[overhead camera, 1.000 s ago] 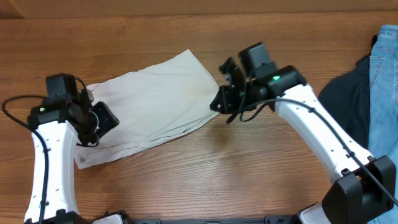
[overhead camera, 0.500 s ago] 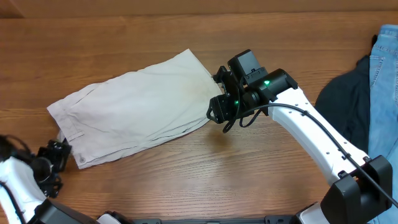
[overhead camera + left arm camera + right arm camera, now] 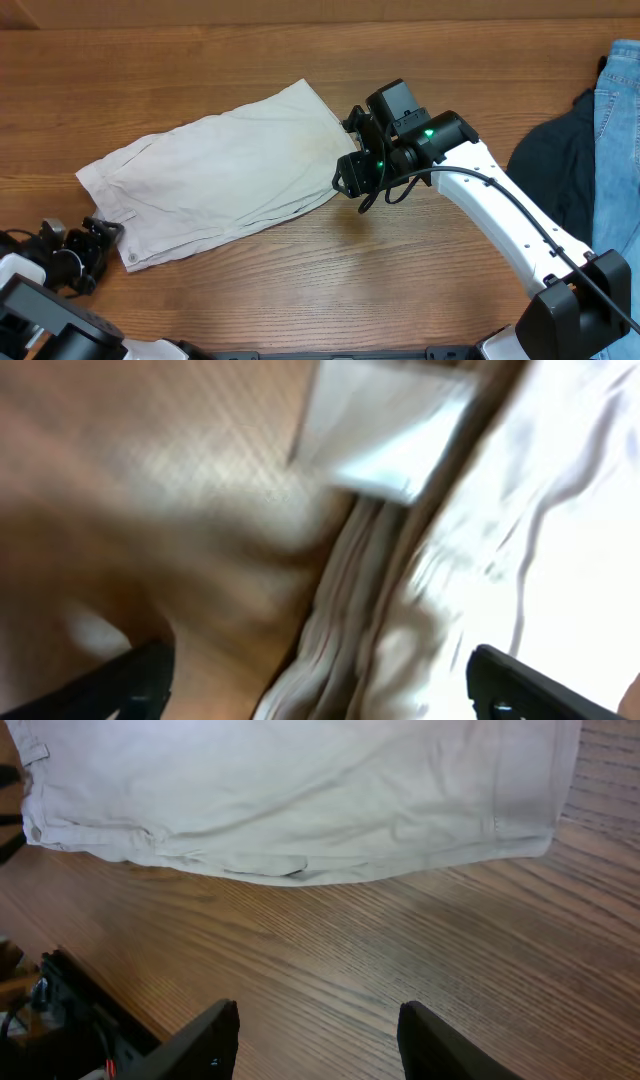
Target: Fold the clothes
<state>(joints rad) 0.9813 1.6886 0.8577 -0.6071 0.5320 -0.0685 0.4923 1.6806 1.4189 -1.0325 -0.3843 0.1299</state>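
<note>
The clothes, cream shorts (image 3: pixel 220 170), lie folded in a long slanted band on the wooden table (image 3: pixel 300 290), waistband end at the left. My left gripper (image 3: pixel 100 240) is low at the front left, just off the waistband corner and open. Its wrist view is blurred and shows bunched cloth (image 3: pixel 520 530) and a white tag (image 3: pixel 385 430) ahead of the open left gripper (image 3: pixel 320 690). My right gripper (image 3: pixel 347 178) hovers at the shorts' right end. In the right wrist view the right gripper (image 3: pixel 320 1040) is open over bare wood, with the shorts' edge (image 3: pixel 300 800) beyond it.
A dark navy garment (image 3: pixel 550 170) and blue denim jeans (image 3: pixel 615 140) lie heaped at the table's right edge, behind my right arm. My left arm's base and cables sit at the front left corner.
Both grippers have opened. My left arm has pulled back off the waistband end to the front left corner. My right gripper has barely moved at the shorts' right end.
</note>
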